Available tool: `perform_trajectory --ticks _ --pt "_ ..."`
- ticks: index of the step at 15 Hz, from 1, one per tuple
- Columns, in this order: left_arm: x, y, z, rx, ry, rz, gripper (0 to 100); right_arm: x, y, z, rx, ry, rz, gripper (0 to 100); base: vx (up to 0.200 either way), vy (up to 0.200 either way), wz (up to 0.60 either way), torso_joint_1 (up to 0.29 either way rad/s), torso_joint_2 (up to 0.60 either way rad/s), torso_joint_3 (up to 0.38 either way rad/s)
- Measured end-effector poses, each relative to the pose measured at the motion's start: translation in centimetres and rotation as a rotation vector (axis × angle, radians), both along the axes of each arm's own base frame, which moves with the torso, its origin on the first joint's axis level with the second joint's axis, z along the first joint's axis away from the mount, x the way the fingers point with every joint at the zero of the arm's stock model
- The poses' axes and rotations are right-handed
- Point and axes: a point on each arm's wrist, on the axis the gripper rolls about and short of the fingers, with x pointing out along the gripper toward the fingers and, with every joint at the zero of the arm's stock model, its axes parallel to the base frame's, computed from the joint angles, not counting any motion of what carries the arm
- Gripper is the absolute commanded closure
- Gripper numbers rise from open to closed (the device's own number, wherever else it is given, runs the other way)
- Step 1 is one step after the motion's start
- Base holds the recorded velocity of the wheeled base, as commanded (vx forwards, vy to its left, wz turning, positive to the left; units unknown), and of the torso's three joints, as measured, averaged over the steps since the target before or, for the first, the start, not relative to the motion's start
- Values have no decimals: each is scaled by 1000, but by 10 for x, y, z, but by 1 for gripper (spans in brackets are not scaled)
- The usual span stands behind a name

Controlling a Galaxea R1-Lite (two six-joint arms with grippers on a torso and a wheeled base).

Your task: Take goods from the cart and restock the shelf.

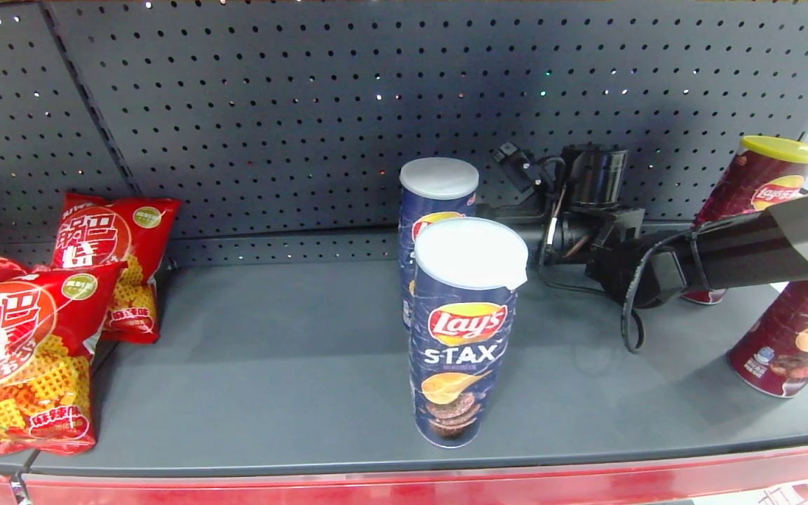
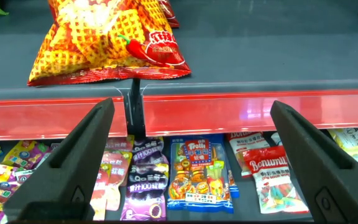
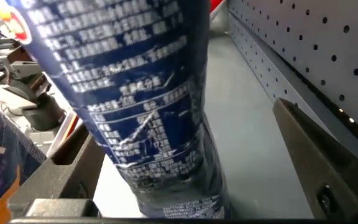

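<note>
Rear blue chip can (image 1: 438,210) mid-frame, straddled by right pincer (image 3: 188,118), wide; left pincer (image 2: 192,104) wide, near red shelf edge (image 2: 229,112).

Soft shadows cross the dim shelf (image 1: 271,365); light pricks through the pegboard (image 1: 306,105).

Colour rundown: the front can (image 1: 463,337) is deep navy with a white lid, a red-and-yellow logo and white lettering. The rear can (image 1: 435,203) just behind it matches, navy with a white lid, and its back is covered in tiny white print. Right of the front can, the far red can (image 1: 762,182) is dark red with a yellow lid, and the near red can (image 1: 793,337) is dark red too. Left of it, the near snack bag (image 1: 18,365) and far snack bag (image 1: 116,259) are bright red with a yellow lattice pattern. The shelf deck (image 1: 271,365) is flat grey, its front lip (image 1: 446,484) glossy red, and the pegboard (image 1: 306,105) is dark grey, dotted with holes.
</note>
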Motion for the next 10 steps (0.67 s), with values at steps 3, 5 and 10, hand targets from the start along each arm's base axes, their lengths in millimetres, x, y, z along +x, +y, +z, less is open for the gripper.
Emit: perform_trajectory --ticks 3,5,10 --pt "0 0 0 0 0 0 0 -1 -1 1 -2 0 -14 0 0 0 0 0 0 0" --pt "0 0 0 0 0 0 0 -4 -2 0 -6 8 -12 0 0 0 0 0 0 0" --pt "0 0 0 0 0 0 0 -12 -7 -3 -17 30 -15 0 0 0 0 0 0 0"
